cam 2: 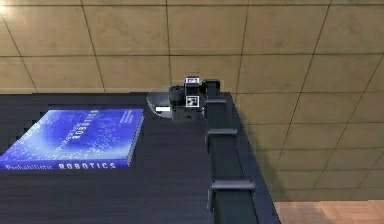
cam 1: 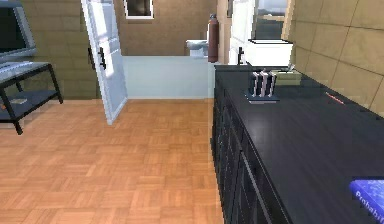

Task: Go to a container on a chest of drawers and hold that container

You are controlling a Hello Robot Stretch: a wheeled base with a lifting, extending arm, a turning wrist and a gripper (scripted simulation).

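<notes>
Forward view. A black chest of drawers (cam 1: 300,140) runs along the right side, from the near right corner to the far wall. Its drawer fronts face a wood floor (cam 1: 120,160).
- Far end of the top: a lamp with a white box-shaped shade.
- Just beneath the shade: the lamp's base of dark upright pieces (cam 1: 262,85).
- Right of the lamp, near the tiled wall: a thin red stick (cam 1: 334,97), lying flat.
- Near right corner: the edge of a blue book (cam 1: 368,190).
- Far left: a television (cam 1: 12,30) on a dark stand (cam 1: 25,90).
- Centre left: a white door (cam 1: 105,55), standing ajar. Past it, in a farther room, a white toilet (cam 1: 197,45) with a reddish cylinder (cam 1: 212,38) to its right.

Arm side view. The blue book lies flat on the left of the dark top, well apart from the arm (cam 2: 225,150). The arm reaches from the near edge toward the beige tiled wall (cam 2: 280,50).
- At its far end are two white marker squares (cam 2: 195,86), with the gripper (cam 2: 168,103) left of them.
- A grey dish (cam 2: 157,98), low and rounded, sits on the top at the gripper's far end, close to the wall. It is the closest match to the container.
- Cannot tell whether the gripper touches the dish.
- Gripper state: cannot tell whether it holds anything, since the dish rests on the surface right behind the fingers.
</notes>
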